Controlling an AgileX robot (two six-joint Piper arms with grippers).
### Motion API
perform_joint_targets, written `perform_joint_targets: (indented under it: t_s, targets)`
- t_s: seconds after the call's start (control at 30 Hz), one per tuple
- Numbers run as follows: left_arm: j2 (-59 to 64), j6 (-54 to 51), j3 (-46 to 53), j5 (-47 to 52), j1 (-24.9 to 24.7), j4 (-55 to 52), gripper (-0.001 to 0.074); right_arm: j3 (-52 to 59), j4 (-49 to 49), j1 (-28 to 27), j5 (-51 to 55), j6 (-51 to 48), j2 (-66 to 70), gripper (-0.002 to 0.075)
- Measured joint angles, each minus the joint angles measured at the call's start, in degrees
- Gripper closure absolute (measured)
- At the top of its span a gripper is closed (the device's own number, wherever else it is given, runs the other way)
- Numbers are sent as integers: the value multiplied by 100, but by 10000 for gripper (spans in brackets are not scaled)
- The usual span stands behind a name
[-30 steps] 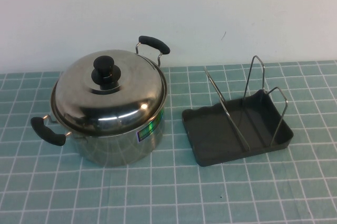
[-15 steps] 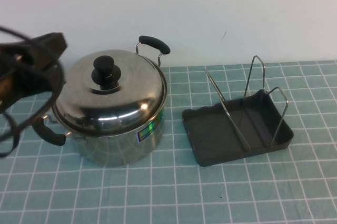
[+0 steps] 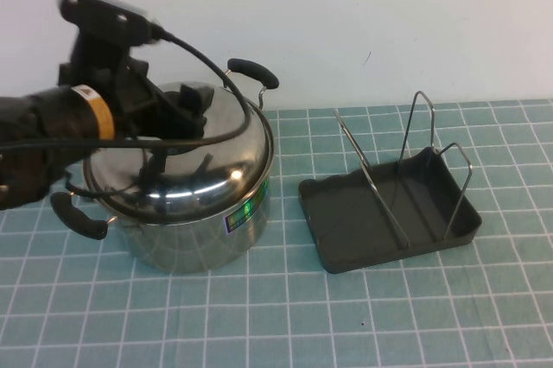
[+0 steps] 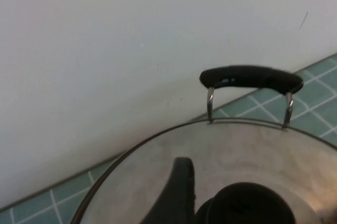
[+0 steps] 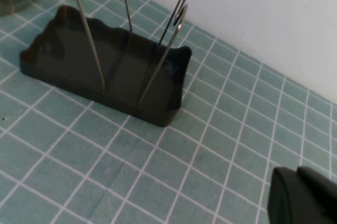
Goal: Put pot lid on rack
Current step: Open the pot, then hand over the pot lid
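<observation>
Pot lid (image 3: 186,169) sits closed on the two-handled steel pot (image 3: 194,234), which stands on the teal tiled counter (image 3: 285,316) against a white wall (image 3: 346,22). The lid's black knob (image 4: 245,205) shows best in the left wrist view, right next to one dark finger (image 4: 176,192). In the high view the left gripper (image 3: 177,113) hangs directly above the middle of the lid, its arm reaching in from the pot's left side with a black cable looping over the dome. Its fingers stand apart around the knob; whether they touch it cannot be told.

Beside the pot, on the side away from the left arm, lies the rack (image 3: 389,212), a dark grey tray with upright wire loops, apart from the pot and holding nothing. The pot's far handle (image 3: 253,72) points toward the wall; its near handle (image 3: 78,217) points toward the counter's front.

The right gripper (image 5: 303,197) shows only as a dark corner in the right wrist view, above the counter near the rack (image 5: 105,71); its fingers are together.
</observation>
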State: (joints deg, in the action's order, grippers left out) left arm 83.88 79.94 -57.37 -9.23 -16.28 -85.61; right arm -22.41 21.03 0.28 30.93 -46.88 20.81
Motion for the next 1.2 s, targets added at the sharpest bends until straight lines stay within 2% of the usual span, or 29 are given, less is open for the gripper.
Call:
perform_joint_targets:
  t_s: [0.3,0.4,0.53,0.7,0.87,0.93,1.1,1.2]
  targets:
    - [542,234,-22,602,-137,-4,78,0,35,0,365,-73,0,727]
    - [543,286,-25,626,-137,47,166,0,85,0,377,-73,0,727]
    - [553,342,-48,696,-159,118,419,0,207,0,377,-84,0,727]
    - [543,344,-58,733,-159,147,409,0,628,0,318,-95,0,727]
    - [328,357,-47,774,-159,147,409,-33,2255,0,97,-1059,0,727]
    - [51,357,-47,809,-159,147,409,-167,3415,0,96,-1884,0,727]
    - [-630,671,-157,601,-159,147,409,-434,6247,0,198,-3177,64,727]
    - [-944,1126,-391,-60,-148,214,409,-482,7208,0,516,-3483,217,727]
